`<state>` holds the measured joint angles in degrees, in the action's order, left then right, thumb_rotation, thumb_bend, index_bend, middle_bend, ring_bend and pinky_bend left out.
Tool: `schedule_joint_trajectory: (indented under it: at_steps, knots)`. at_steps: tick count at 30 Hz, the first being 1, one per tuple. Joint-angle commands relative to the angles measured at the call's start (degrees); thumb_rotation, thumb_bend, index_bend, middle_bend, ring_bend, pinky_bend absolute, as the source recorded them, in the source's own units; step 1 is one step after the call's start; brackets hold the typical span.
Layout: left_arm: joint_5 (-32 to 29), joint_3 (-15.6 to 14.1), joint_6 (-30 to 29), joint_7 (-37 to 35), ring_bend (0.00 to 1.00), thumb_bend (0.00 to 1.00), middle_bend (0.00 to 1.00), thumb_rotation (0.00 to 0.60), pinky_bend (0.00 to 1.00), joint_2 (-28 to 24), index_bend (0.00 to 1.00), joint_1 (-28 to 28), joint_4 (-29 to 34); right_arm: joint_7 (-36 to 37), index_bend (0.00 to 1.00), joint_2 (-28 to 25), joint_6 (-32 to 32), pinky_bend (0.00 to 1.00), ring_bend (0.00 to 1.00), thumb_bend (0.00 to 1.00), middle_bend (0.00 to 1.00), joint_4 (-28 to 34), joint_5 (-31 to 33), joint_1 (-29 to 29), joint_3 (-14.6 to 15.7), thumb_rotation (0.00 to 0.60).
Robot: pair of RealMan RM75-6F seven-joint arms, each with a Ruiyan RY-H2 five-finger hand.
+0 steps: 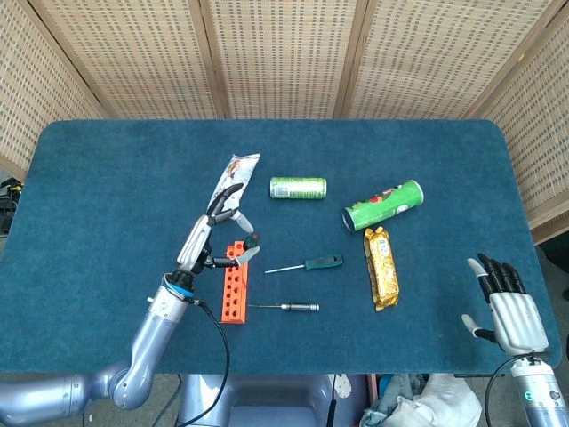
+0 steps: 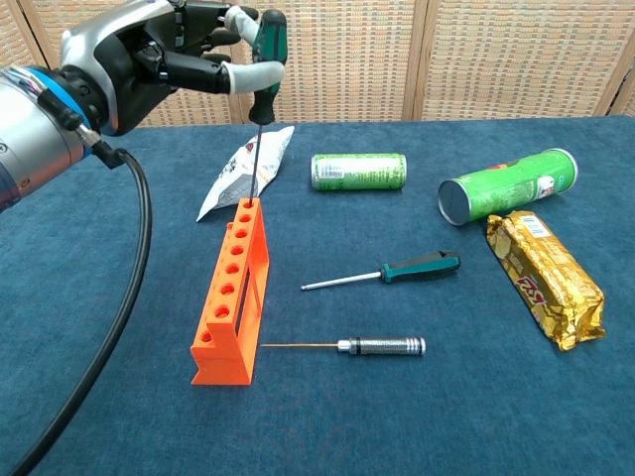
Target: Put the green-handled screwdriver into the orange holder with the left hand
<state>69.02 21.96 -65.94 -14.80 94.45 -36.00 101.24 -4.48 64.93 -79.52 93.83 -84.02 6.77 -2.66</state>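
Note:
My left hand [image 2: 149,55] [image 1: 212,242] pinches a green-handled screwdriver [image 2: 268,45] [image 1: 252,240] by its handle, held upright with the tip down. Its thin shaft [image 2: 254,159] hangs over the far end of the orange holder [image 2: 233,293] [image 1: 235,285], with the tip at or just above the farthest hole. A second green-handled screwdriver [image 2: 397,272] [image 1: 307,264] lies flat on the blue cloth, right of the holder. My right hand [image 1: 508,307] hovers open over the table's front right, holding nothing.
A silver-handled screwdriver [image 2: 367,346] lies to the right of the holder's near end. A white snack packet [image 2: 243,174] sits behind the holder. A green can [image 2: 358,171], a green tube [image 2: 506,186] and a gold-wrapped bar [image 2: 543,278] lie further right.

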Motion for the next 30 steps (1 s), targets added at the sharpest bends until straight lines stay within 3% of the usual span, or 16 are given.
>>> schedule_joint_trajectory:
  at_steps: [1,30]
  knots:
    - [-0.13,-0.27,-0.26,-0.16,0.00,0.32,0.08,0.600,0.00,0.64,0.64,-0.12,-0.70,0.22,0.00,-0.10,-0.21,0.00,0.00,0.23,0.00,0.02,-0.07,-0.08,-0.03,0.600]
    - [-1.07,-2.04,0.51,-2.44,0.00,0.32,0.08,0.600,0.00,2.09,0.64,-0.04,-5.72,0.95,0.00,-0.28,-0.21,0.00,0.00,0.23,0.00,-0.12,-0.11,-0.13,0.04,0.600]
